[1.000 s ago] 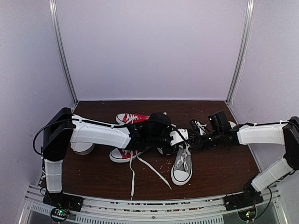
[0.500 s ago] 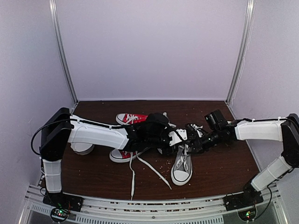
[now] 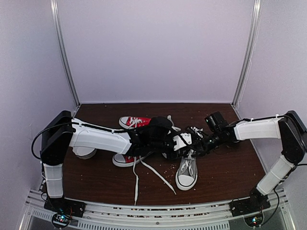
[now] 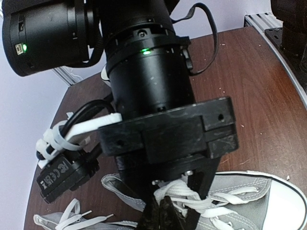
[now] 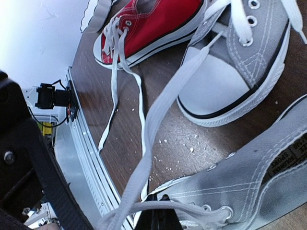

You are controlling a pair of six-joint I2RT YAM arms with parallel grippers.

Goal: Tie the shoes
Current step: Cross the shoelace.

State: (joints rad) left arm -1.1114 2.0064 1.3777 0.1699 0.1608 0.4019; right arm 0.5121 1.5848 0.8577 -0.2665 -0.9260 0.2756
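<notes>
**Mid-frame: grey shoes, lace pinched twice**

Top view: one grey shoe lies centre-right, toe toward the bottom edge. Its mate sits just above, mostly hidden under the arms. Left gripper closed tight on a white lace. Right gripper likewise nipped shut on lace. Red shoes lie left, on brown table.

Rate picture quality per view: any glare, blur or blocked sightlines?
Top external: even, soft light, sharp; left arm hides part of the grey shoes. Left wrist: black arm housing blocks most of the frame. Right wrist: top-left corner blown out white; red sneaker sharp.
</notes>
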